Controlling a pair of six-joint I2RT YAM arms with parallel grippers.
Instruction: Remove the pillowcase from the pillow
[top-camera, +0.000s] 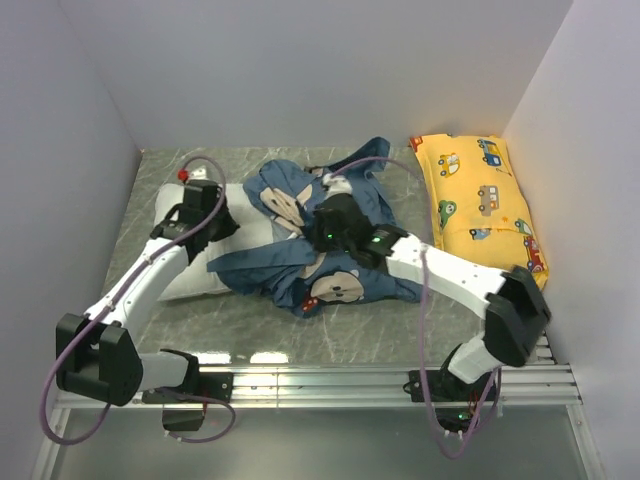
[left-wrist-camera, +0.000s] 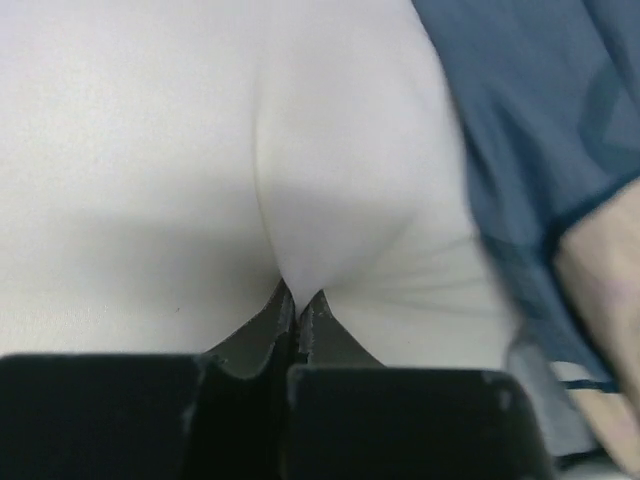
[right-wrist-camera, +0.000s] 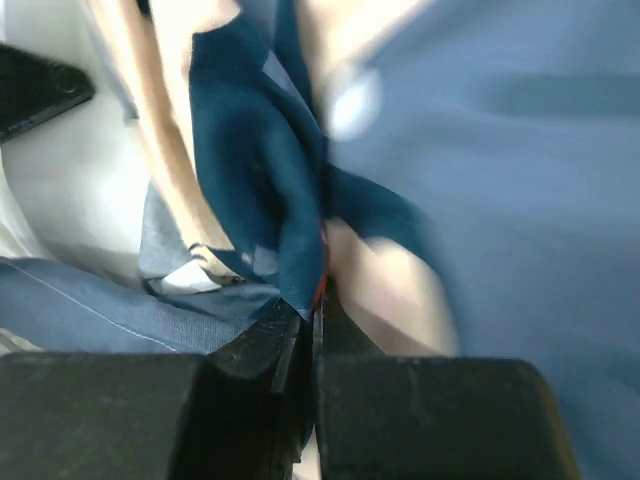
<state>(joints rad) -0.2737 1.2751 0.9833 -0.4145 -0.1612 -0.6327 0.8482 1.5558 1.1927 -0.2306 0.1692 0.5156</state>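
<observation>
A: The left tool (left-wrist-camera: 297, 300) is pressed together on a fold of the white pillow (left-wrist-camera: 150, 150), at its bare left part.
B: And the right tool (right-wrist-camera: 318, 298)?
A: It pinches the pillowcase (right-wrist-camera: 250, 180), which lies bunched over the pillow's right part.
B: So I judge the stripping is about half done. Next, the right one should pull away from the pillow while the left one anchors it.

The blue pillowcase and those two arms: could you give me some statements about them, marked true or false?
1. The left gripper pinches the white pillow. True.
2. The right gripper stands wide open. False: it is shut on the pillowcase.
3. Neither gripper touches the yellow pillow. True.
4. The pillowcase covers the white pillow entirely. False: the pillow's left part lies bare.
</observation>
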